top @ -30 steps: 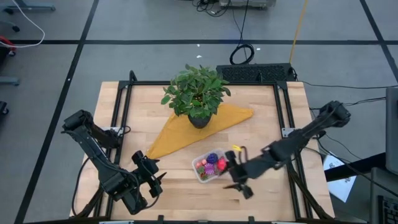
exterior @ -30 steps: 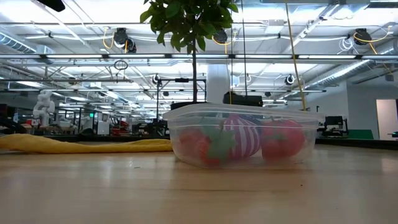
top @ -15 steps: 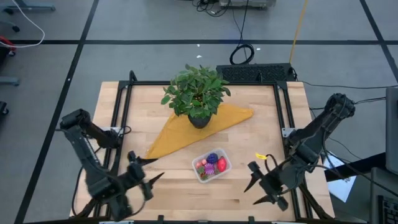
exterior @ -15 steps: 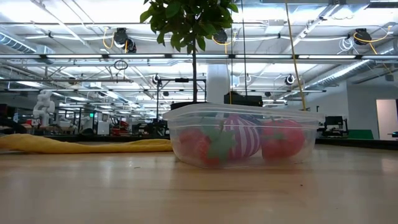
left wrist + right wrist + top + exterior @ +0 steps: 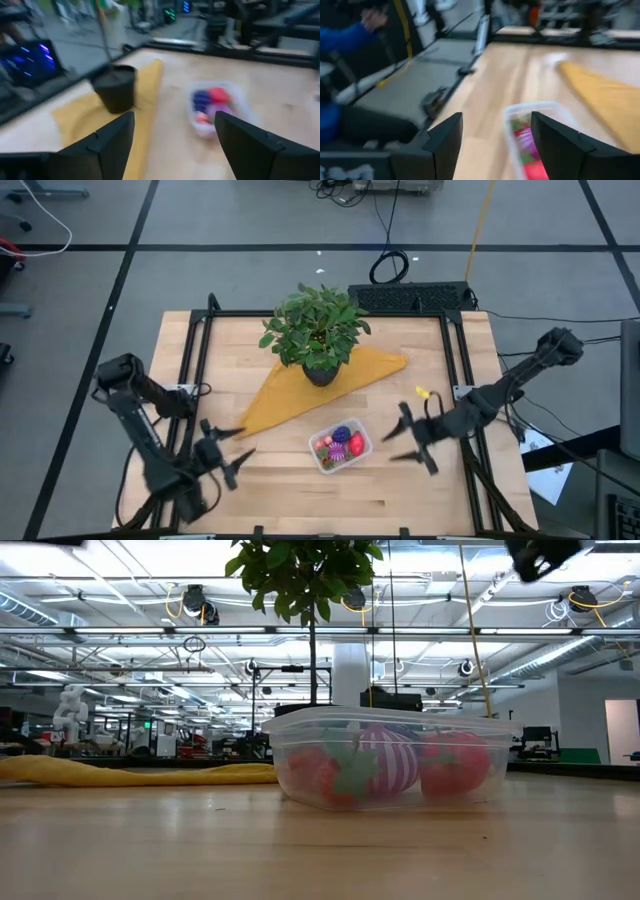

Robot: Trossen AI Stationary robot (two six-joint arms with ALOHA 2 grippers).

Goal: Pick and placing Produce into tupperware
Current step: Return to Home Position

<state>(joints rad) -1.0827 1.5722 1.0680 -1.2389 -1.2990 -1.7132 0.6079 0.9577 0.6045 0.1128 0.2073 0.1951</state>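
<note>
On the pale wooden desk (image 5: 300, 490), the small clear plastic tupperware (image 5: 340, 445) is flanked by the left pincer (image 5: 233, 445) and right pincer (image 5: 402, 437), both held spread open.

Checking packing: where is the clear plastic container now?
High view: the clear plastic container sits mid-table, between the yellow cloth and the wooden table's robot-side edge.

tupperware (image 5: 300, 721): clear | produce (image 5: 455, 766): red, purple (pink one striped) | cloth (image 5: 296, 398): yellow

Robotics lab; overhead pipes (image 5: 120, 631), screen (image 5: 27, 60)
</note>
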